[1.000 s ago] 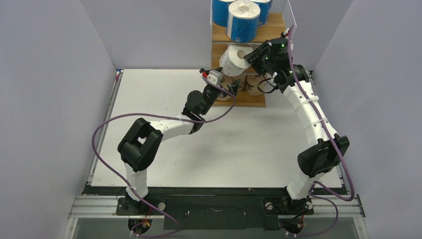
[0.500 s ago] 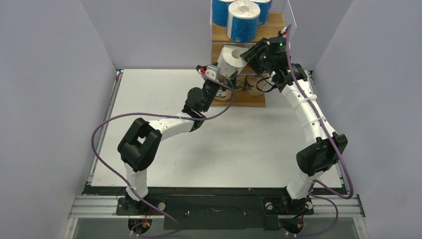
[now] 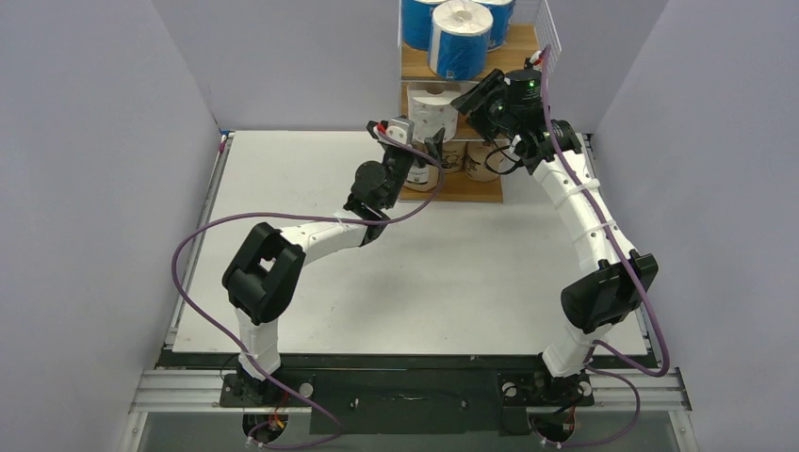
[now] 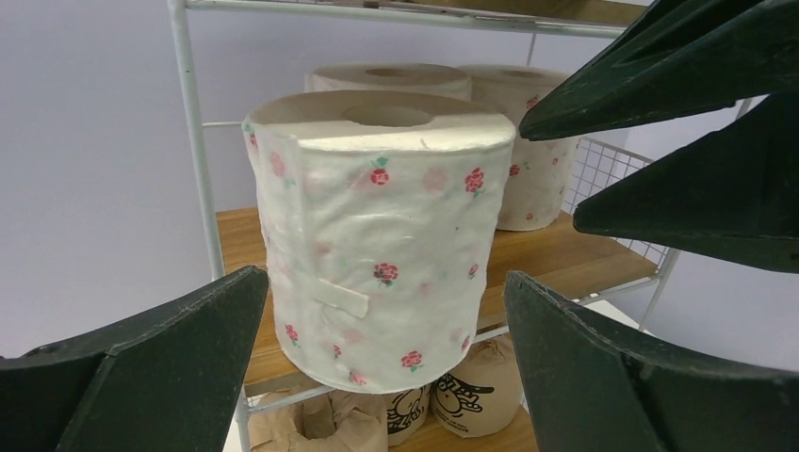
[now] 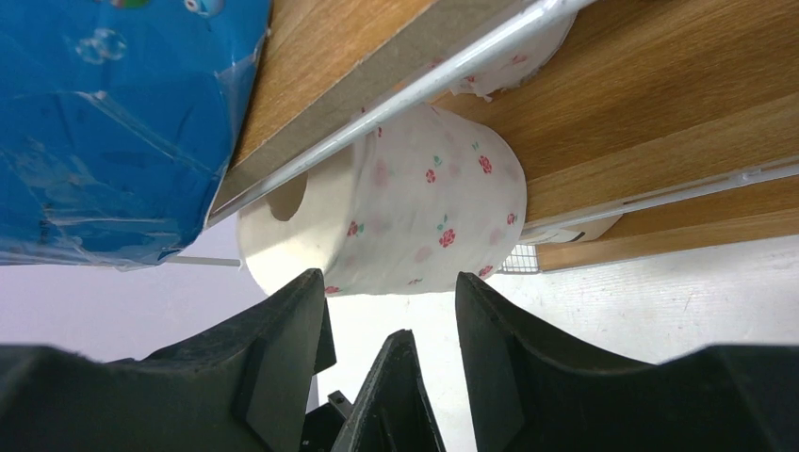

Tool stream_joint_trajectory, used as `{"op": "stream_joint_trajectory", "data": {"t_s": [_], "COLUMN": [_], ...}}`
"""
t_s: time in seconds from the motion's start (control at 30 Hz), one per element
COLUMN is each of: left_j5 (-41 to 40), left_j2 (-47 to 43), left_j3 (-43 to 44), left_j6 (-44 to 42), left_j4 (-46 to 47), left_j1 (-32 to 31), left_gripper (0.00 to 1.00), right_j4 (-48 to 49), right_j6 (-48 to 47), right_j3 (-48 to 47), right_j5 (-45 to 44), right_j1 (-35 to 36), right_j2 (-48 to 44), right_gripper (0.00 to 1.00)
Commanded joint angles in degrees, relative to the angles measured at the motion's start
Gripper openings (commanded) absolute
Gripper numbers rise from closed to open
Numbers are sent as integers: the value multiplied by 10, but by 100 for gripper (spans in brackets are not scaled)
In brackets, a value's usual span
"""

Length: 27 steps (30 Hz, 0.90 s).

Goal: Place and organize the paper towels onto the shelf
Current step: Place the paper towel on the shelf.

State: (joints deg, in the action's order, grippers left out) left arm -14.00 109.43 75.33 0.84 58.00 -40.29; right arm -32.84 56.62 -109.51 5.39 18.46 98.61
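- The left pincer [image 4: 386,282] is spread wide and holds nothing. The rose-dotted roll [image 4: 382,240] stands upright straight ahead of it, in line with the gap between its fingers and touching neither.
- The right pincer [image 5: 388,282] is also spread and empty. The same roll sits just past its fingertips and apart from them.
- The roll is on the middle board [image 4: 556,259] of the shelf [image 4: 193,141], at the front edge. Its base seems to hang slightly over the front rail, so we judge it needs seating deeper.
- We would draw the right pincer back first, since its fingers sit just up and to the right of the left one.
- Then we would close the left fingers low on the roll's sides, or nudge it squarely from the front. A high push could tip it.
- We would slide it away from the pincer toward the two dotted rolls [image 4: 528,141] beyond, stopping just short of them.
- We should keep the fingers above the brown rolls [image 4: 462,405] below and clear of the wire post on the pincer's left.
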Motion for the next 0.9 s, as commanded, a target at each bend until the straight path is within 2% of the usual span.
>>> {"op": "stream_joint_trajectory", "data": {"t_s": [0.0,0.53,0.87], "left_j5": [-21,-51,-17], "left_j2": [-7,8,-77], "left_j3": [31,71,7], "left_j6": [-2,-30,13], "left_j4": [-6,-47,-51], "left_j1": [8,10,9], "left_gripper": [96,96,96], "right_j4": [25,142,218], "right_j6": [-10,-26,-67], "right_j3": [-4,159,251], "right_j5": [1,-7,-37], "right_j1": [-2,-6,-4], "right_j2": [-39,-142,-193], "right_gripper": [50,50,51]}}
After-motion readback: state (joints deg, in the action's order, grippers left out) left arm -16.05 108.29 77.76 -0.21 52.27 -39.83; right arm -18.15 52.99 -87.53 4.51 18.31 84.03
